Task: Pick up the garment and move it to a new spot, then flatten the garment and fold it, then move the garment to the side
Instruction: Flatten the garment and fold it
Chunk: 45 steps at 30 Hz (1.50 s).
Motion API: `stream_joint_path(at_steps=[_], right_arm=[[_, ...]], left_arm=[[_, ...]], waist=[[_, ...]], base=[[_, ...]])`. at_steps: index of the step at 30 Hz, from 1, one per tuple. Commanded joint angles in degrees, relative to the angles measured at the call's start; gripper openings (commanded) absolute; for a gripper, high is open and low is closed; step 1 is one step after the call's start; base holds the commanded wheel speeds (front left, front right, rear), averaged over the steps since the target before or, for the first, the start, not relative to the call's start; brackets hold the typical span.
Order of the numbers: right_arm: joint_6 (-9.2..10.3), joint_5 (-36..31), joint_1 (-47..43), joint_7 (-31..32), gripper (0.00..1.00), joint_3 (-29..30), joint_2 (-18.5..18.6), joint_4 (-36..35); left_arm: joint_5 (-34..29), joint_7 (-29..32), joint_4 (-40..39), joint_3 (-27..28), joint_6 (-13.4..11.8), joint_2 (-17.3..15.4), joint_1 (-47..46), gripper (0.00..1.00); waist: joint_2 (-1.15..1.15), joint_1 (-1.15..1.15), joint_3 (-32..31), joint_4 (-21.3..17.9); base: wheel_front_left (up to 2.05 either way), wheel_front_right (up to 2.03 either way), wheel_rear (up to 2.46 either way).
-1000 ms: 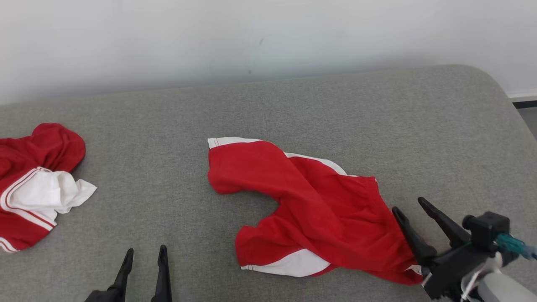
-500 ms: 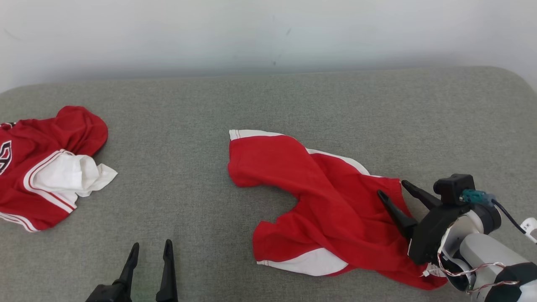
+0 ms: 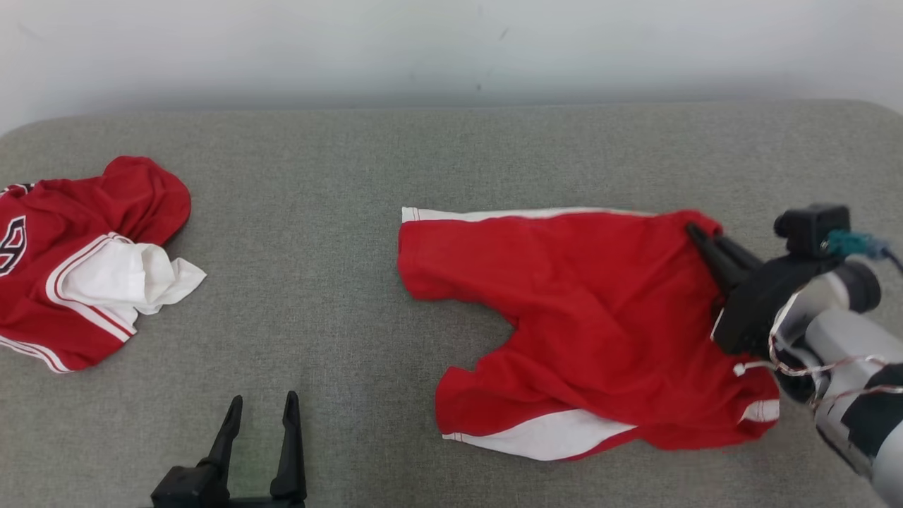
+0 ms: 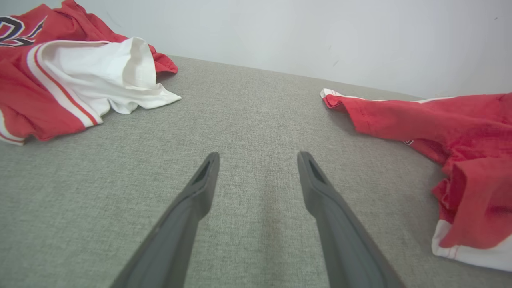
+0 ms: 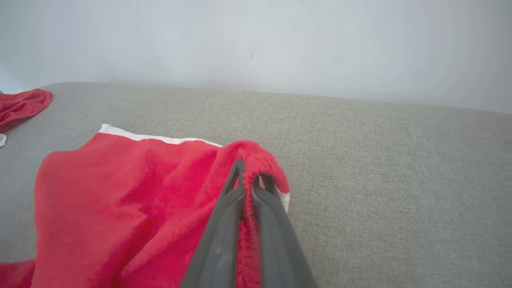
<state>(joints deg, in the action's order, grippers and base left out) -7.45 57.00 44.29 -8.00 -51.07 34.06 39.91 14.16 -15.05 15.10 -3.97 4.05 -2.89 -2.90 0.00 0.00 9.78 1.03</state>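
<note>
The garment (image 3: 592, 310) is a pair of red shorts with white side stripes, spread on the grey cushion at centre right. My right gripper (image 3: 698, 236) is shut on its upper right edge, at the waistband, and lifts that corner slightly. In the right wrist view the two fingers (image 5: 224, 208) pinch a fold of red cloth (image 5: 256, 160) between them. My left gripper (image 3: 261, 413) hovers open over bare cushion at the lower left, well apart from the shorts (image 4: 440, 124); nothing is between its fingers (image 4: 200, 188).
A crumpled red and white jersey (image 3: 77, 268) lies at the far left of the grey cushion (image 3: 317, 212). A pale wall (image 3: 451, 49) runs behind the cushion's back edge. Bare fabric lies between the two garments.
My right gripper moved up and back, closed on the shorts' waistband edge and pulled that side out, so the shorts now lie more spread. The camera has also shifted.
</note>
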Motion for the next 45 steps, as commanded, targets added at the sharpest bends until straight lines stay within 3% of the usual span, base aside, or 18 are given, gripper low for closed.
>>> stream_joint_path(at_steps=[1, 14, 19, 20, 21, 36, 45], right_arm=[[-0.09, 0.7, 1.7, 0.1, 0.00, 0.2, 0.2, 0.9], [-0.09, 7.3, 14.8, 3.3, 0.00, 2.6, -1.4, 14.3], [-0.09, 6.2, 17.3, 3.1, 0.00, 0.9, -2.7, 19.0], [-0.09, 5.9, 17.8, 2.7, 0.24, 0.6, -2.7, 19.7], [-0.09, 5.8, 18.0, 2.4, 1.00, 0.4, -2.8, 20.1], [-0.09, 5.0, 14.0, -4.4, 1.00, -4.7, -1.9, 20.7], [-0.09, 7.3, 9.6, -2.4, 1.00, -6.9, -1.2, 18.9]], left_arm=[[0.3, -0.1, 0.2, -0.3, 0.1, 0.0, -0.9, 1.00], [1.3, -0.1, 1.1, -4.2, 0.2, 0.0, -4.4, 1.00], [1.7, -0.1, 1.2, -5.6, -0.2, 0.0, -4.6, 1.00], [1.7, -0.1, 1.3, -5.8, -0.4, 0.0, -4.6, 1.00], [1.8, -0.1, 1.3, -5.9, -0.5, 0.0, -4.5, 1.00], [0.3, -0.1, 1.3, -2.8, -0.2, 0.0, -1.4, 1.00], [-0.7, -0.1, 1.1, -1.2, 0.5, 0.0, -1.2, 1.00]], waist=[[0.00, 0.00, 0.6, 0.4], [0.00, 0.00, 4.4, 4.4], [0.00, 0.00, 4.6, 5.4], [0.00, 0.00, 4.6, 5.5], [0.00, 0.00, 4.6, 5.5], [0.00, 0.00, -0.4, -0.2], [0.00, 0.00, -0.9, -3.4]], base=[[0.00, 0.00, 0.00], [0.00, 0.00, 0.00], [0.00, 0.00, 0.00], [0.00, 0.00, 0.00], [0.00, 0.00, 0.00], [0.00, 0.00, 0.00], [0.00, 0.00, 0.00]])
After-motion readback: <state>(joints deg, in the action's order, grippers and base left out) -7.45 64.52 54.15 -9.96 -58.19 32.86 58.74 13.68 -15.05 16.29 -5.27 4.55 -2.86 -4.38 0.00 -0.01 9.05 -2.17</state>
